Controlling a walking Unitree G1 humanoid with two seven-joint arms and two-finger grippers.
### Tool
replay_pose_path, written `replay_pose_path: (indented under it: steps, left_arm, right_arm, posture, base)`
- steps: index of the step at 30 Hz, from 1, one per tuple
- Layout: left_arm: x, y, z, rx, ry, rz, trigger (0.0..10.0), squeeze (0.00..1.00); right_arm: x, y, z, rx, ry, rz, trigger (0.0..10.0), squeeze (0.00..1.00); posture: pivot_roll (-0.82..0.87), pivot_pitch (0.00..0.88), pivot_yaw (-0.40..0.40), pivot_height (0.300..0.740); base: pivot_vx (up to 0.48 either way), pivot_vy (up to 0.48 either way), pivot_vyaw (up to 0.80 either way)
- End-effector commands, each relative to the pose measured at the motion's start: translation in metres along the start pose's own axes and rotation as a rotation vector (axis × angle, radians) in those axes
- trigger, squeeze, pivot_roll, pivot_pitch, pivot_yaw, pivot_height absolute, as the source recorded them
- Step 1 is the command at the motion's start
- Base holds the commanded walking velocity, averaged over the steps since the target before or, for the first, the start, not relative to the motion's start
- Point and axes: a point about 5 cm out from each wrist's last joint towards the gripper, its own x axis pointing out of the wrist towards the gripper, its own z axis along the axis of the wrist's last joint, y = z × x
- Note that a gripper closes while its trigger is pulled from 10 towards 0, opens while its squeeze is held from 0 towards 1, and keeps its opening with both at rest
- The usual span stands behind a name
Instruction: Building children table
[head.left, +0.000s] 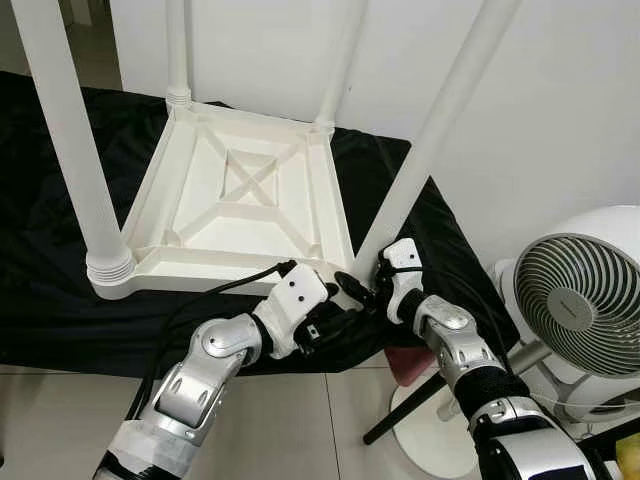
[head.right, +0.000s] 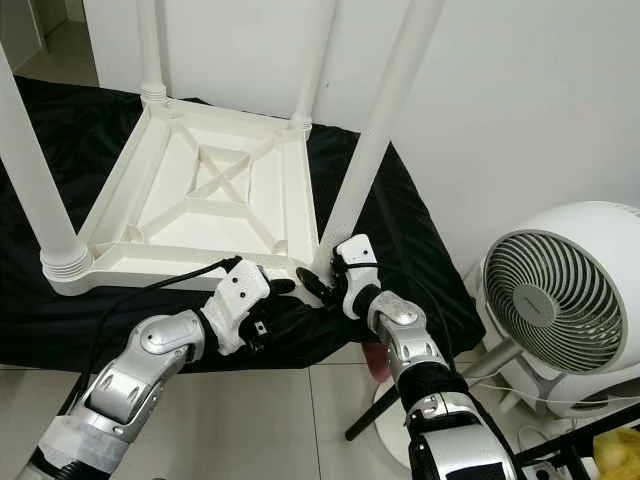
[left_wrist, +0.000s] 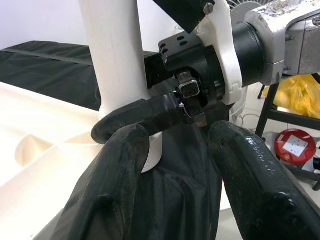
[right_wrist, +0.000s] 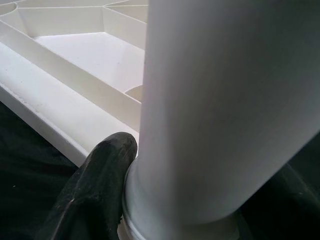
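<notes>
The near-right table leg (head.left: 420, 160) rises upright from the inverted white tabletop (head.left: 240, 200) on the black cloth (near corner), its base clasped by the right gripper (head.left: 368, 285), while the left gripper (head.left: 335, 322), fingers spread, waits just left.

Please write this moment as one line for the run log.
stage: leg fitting | right gripper: shut on table leg base | left gripper: open, beside | tabletop: upside down

no readable text, labels, brands or numbers, white sticker on a red round object (left_wrist: 295, 146) at right edge too blurred to read
</notes>
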Motion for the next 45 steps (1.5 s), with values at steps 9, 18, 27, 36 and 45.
replay_pose_path:
  steps: [9,18,27,36,45]
  left_arm:
    - [0.004,-0.010,-0.004,-0.001,0.010,-0.054,10.0,0.00]
    - [0.004,-0.013,-0.006,-0.017,0.013,-0.055,10.0,0.00]
    - [0.003,-0.016,-0.007,-0.030,0.014,-0.058,10.0,0.00]
    - [0.001,-0.016,-0.007,-0.029,0.013,-0.052,10.0,0.00]
    - [-0.005,-0.008,-0.006,-0.019,0.015,-0.016,10.0,0.00]
  right_arm:
    - [-0.008,0.003,-0.016,0.089,0.011,-0.026,10.0,0.00]
    - [-0.002,0.013,-0.019,0.221,-0.005,-0.281,10.0,0.00]
    - [-0.012,0.021,-0.027,0.308,0.029,-0.709,10.0,0.00]
    - [-0.014,0.028,-0.008,0.329,-0.067,-0.680,10.0,1.00]
    - [-0.022,0.012,0.004,0.279,-0.121,-0.511,10.0,1.00]
  posture:
    - [0.13,0.000,-0.182,0.740]
    - [0.12,0.000,-0.184,0.740]
    - [0.13,0.000,-0.192,0.740]
    - [0.12,0.000,-0.196,0.740]
    - [0.12,0.012,-0.199,0.740]
  base:
    - [0.000,0.000,0.00]
    - [0.000,0.000,0.00]
    - [0.000,0.000,0.00]
    - [0.000,0.000,0.00]
    - [0.000,0.000,0.00]
